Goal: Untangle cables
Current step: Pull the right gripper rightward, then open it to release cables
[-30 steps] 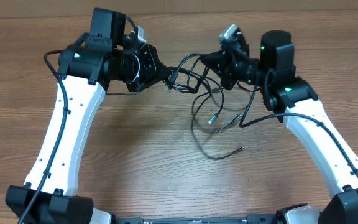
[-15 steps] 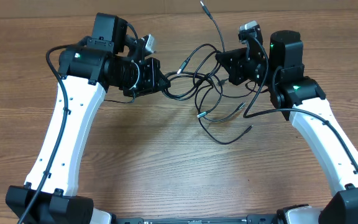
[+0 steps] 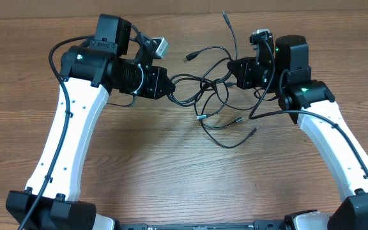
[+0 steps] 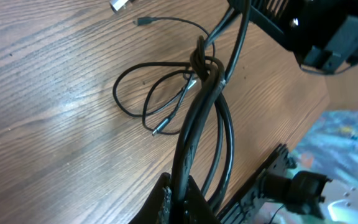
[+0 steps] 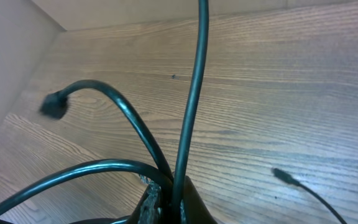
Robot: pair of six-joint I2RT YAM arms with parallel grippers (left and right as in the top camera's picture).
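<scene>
The cables [image 3: 206, 96] are thin black cords tangled together, stretched above the wooden table between my two grippers. My left gripper [image 3: 168, 87] is shut on cable strands at the tangle's left; in the left wrist view the cables [image 4: 197, 112] run from the jaws [image 4: 180, 202] to a knot [image 4: 202, 62]. My right gripper [image 3: 233, 71] is shut on cable strands at the tangle's right; in the right wrist view a cord [image 5: 194, 93] rises from the jaws [image 5: 169, 199]. Loose plug ends hang down toward the table [image 3: 200, 117], and one sticks up at the back [image 3: 223, 13].
A wooden table [image 3: 171, 166] lies under both arms. A beige wall runs along the table's back edge [image 3: 184, 5]. Thicker black robot cables [image 3: 267, 115] run along the left arm [image 3: 56, 70] and the right arm.
Both grippers moved apart and slightly down, pulling the tangle wider. One loose cable end swung up toward the back of the table. The hanging loops stayed about where they were.
</scene>
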